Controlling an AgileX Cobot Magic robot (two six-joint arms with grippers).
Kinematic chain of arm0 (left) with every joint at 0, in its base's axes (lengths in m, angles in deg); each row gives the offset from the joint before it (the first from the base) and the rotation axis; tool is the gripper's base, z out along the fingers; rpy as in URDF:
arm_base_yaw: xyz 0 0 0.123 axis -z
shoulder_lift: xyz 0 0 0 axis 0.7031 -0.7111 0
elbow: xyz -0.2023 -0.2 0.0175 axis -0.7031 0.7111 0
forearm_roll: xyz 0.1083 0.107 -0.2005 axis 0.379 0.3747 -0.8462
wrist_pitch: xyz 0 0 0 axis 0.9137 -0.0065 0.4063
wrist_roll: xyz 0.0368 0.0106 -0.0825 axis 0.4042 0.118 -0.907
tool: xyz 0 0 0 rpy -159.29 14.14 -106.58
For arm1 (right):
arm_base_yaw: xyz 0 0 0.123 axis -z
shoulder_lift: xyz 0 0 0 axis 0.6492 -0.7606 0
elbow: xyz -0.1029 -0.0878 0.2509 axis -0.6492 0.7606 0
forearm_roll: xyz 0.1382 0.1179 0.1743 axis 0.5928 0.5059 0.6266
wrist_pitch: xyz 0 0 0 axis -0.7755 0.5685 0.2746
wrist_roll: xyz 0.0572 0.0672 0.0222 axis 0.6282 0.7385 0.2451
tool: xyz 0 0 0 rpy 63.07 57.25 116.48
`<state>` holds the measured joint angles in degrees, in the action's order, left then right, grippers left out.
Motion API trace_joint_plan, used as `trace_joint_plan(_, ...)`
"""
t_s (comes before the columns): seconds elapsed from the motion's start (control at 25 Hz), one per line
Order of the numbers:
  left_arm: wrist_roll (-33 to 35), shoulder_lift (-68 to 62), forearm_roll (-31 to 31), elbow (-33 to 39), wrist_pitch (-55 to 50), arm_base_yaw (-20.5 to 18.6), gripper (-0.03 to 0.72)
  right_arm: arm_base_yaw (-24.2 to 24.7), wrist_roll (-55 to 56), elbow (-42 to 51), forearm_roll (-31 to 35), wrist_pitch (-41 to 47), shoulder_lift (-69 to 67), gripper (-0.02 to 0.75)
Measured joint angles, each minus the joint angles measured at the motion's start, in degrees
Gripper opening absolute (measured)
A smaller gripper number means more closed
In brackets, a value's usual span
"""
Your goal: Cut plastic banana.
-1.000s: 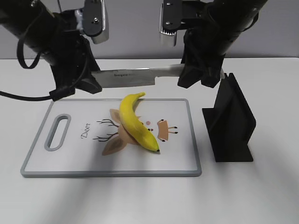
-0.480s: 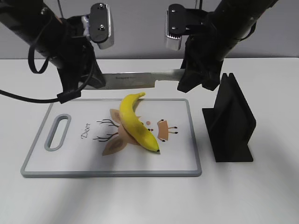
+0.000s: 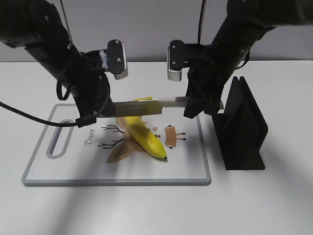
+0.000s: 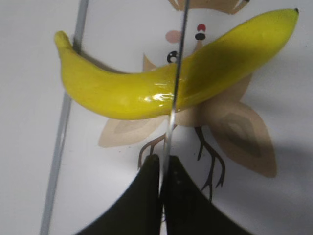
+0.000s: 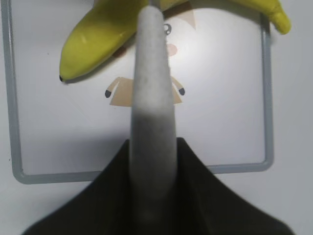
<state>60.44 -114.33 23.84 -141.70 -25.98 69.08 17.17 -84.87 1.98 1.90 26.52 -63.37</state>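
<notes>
The yellow plastic banana (image 3: pixel 146 138) lies whole on the white cutting board (image 3: pixel 73 166). A kitchen knife (image 3: pixel 142 105) hangs level across the banana's stem half, blade edge down, at about its top surface. My left gripper (image 3: pixel 98 113) is shut on the blade's tip. My right gripper (image 3: pixel 198 105) is shut on the grey handle. In the left wrist view the thin blade (image 4: pixel 178 58) crosses the banana (image 4: pixel 122 95) ahead of the left gripper (image 4: pixel 161 164). In the right wrist view the handle (image 5: pixel 151 98) runs from the right gripper (image 5: pixel 151 161) towards the banana (image 5: pixel 98 34).
A black knife stand (image 3: pixel 244 127) stands upright just right of the board, close to the right arm. The board has a handle slot (image 3: pixel 59 138) at its left end and a deer drawing under the banana. The white table (image 3: pixel 156 210) lies all round.
Both arms have come down with the knife, from higher up to level with the banana's top. The banana has not moved.
</notes>
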Motion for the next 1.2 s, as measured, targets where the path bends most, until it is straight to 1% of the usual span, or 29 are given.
trace_joint_plan(0.2,0.46,-4.62,-1.5,-0.72,0.96,-0.18,0.001,0.37,-0.22,-0.56,0.19,-0.67,-5.28,0.185)
trace_joint_plan(0.6,0.64,-4.22,-1.79,-1.05,0.41,-0.25,0.001,0.51,-0.22,-0.75,0.31,-0.31,-5.65,0.185)
trace_joint_plan(0.8,0.58,-1.82,-1.34,0.0,-1.33,-0.18,0.001,0.4,1.01,-0.38,0.54,1.81,-3.87,0.185)
trace_joint_plan(1.2,0.41,7.41,-0.65,0.0,-4.32,0.05,0.0,0.29,1.71,-0.32,0.72,4.81,5.43,0.185)
